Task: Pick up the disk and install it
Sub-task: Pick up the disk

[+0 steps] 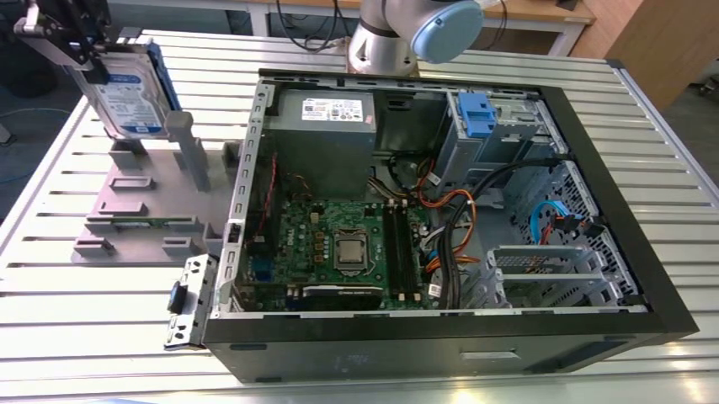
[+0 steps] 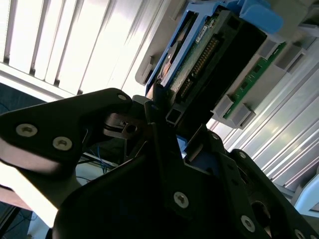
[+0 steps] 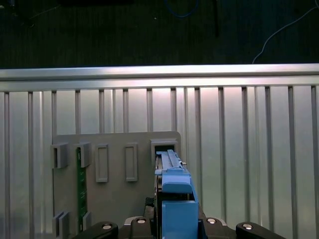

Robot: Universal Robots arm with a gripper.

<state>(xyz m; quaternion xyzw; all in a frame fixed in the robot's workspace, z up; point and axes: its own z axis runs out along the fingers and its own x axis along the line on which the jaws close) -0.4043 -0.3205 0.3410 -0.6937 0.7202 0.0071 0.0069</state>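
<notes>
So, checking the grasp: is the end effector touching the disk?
Touching. In the second wrist view the end effector grips the disk by its near edge.

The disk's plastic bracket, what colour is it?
Blue; the bracket on the disk shows best in the first wrist view.

Stand [image 1: 141,181] on counter [image 1: 90,320], exterior view's left. Case [image 1: 450,341] on counter, just beside stand, exterior view's right. Disk [image 1: 130,93] upright in hand [image 1: 70,50], over stand. Inside case: supply [image 1: 326,126], cage [image 1: 494,126] to its right.
</notes>
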